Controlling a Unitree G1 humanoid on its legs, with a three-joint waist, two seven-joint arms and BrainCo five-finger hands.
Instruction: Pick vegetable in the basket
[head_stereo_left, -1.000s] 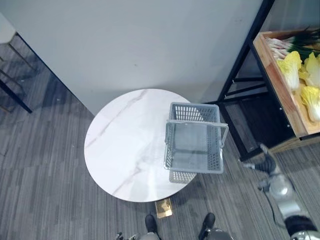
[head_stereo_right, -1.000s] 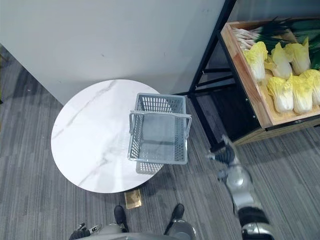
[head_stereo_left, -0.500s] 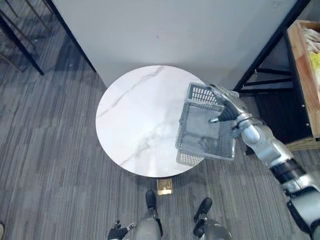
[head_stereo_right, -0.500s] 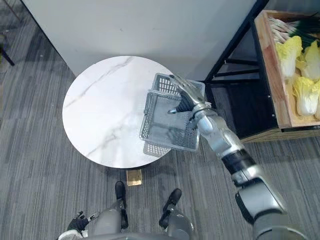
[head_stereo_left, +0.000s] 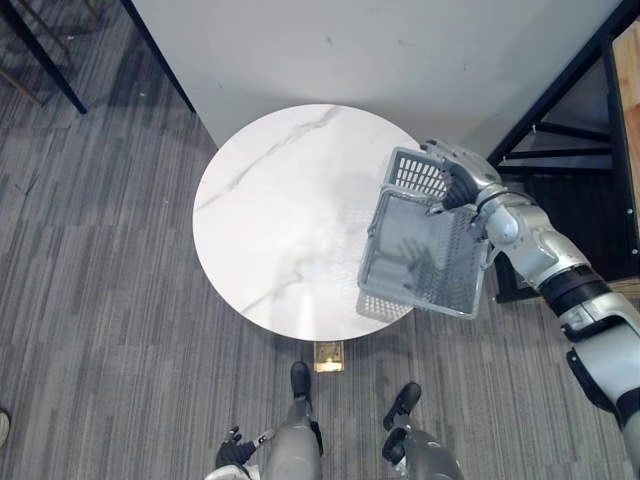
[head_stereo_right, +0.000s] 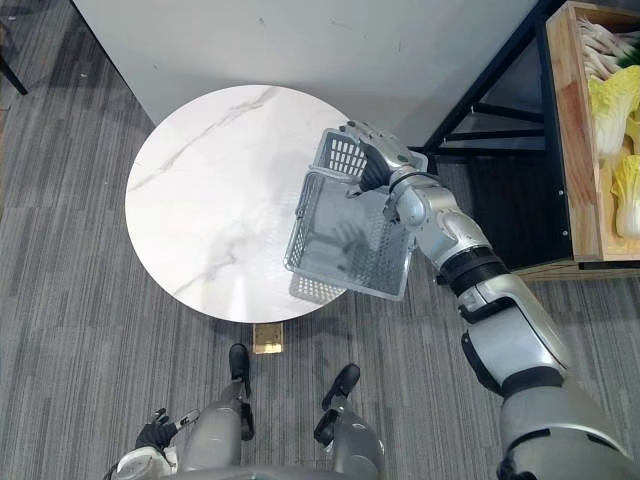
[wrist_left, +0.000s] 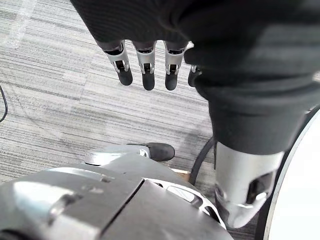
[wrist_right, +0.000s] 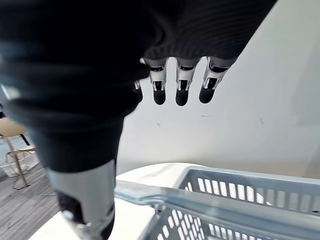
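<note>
A grey plastic basket (head_stereo_left: 372, 250) stands with nothing in it on the right edge of the round white marble table (head_stereo_left: 270, 210), partly overhanging it and tilted. My right hand (head_stereo_left: 455, 178) is over the basket's far end with its fingers (wrist_right: 176, 92) relaxed just above the handle bar (wrist_right: 210, 202), not curled round it. Pale yellow cabbages (head_stereo_right: 612, 95) lie in a wooden crate (head_stereo_right: 562, 130) on the shelf at the far right. By my side, low over the floor, hangs my left hand (wrist_left: 145, 65) with straight fingers.
A black metal shelf frame (head_stereo_left: 555, 120) stands right of the table and carries the crate. A white wall panel (head_stereo_left: 380, 45) rises just behind the table. Dark chair legs (head_stereo_left: 40, 60) show at the far left on the grey striped carpet (head_stereo_left: 100, 330).
My right arm rose from low by the floor to the basket, then slid on to its far end. The basket now sits more tilted. The camera has also shifted.
</note>
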